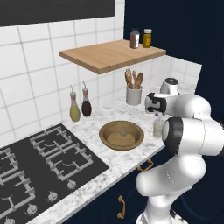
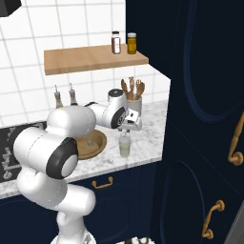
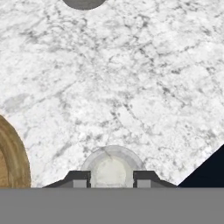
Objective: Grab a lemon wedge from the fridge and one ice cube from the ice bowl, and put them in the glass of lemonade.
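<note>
Left base view: ice bowl (image 1: 121,134) is seen on the marble counter (image 1: 87,175) beside the stove (image 1: 39,162), a small ice cube (image 1: 123,132) inside; glass of lemonade (image 1: 158,127) just right of it. Right base view: gripper (image 2: 126,131) is held directly above the glass. Hand view: fingertips (image 3: 79,178) are slightly parted, straddling the glass rim, nothing seen gripped

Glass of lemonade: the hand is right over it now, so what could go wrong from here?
1. The hand hangs directly above the glass of lemonade with its fingertips straddling the rim; a descent or sideways drift could tip it.
2. The glass stands near the counter edge, so a knock might send it off.
3. An ice cube lies in the ice bowl; whether anything has dropped into the glass is not visible.
</note>
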Robot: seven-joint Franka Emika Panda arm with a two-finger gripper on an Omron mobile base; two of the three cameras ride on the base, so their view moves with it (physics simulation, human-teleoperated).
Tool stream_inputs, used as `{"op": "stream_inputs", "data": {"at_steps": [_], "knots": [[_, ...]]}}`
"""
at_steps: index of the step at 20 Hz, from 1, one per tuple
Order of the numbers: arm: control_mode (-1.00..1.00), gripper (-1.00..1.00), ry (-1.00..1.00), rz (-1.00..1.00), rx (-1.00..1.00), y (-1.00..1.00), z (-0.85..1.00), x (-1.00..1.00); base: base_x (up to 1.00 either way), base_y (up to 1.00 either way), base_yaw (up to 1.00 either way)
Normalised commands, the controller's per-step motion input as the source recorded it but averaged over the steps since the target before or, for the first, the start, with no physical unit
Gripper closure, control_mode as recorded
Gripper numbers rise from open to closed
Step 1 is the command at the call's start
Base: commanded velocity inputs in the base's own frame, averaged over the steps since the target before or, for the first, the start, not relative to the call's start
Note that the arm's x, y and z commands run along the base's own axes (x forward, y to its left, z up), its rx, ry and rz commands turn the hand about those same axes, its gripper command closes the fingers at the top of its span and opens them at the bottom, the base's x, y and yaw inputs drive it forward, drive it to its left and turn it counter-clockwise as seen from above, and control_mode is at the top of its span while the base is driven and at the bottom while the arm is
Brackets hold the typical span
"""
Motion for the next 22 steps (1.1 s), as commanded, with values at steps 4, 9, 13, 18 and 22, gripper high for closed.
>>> {"op": "stream_inputs", "data": {"at_steps": [4, 9, 13, 18, 22], "knots": [[-1.00, -1.00, 0.00, 0.00, 0.00, 0.00, 0.00, 0.00, 0.00, 0.00, 0.00], [-1.00, -1.00, 0.00, 0.00, 0.00, 0.00, 0.00, 0.00, 0.00, 0.00, 0.00], [-1.00, -1.00, -0.04, 0.00, 0.00, 0.00, 0.00, -0.04, 0.00, 0.00, 0.00], [-1.00, -1.00, -0.05, 0.00, 0.02, 0.00, 0.10, -0.23, 0.00, 0.00, 0.00], [-1.00, -1.00, -0.11, 0.01, 0.05, 0.00, 0.18, -0.56, 0.00, 0.00, 0.00]]}}
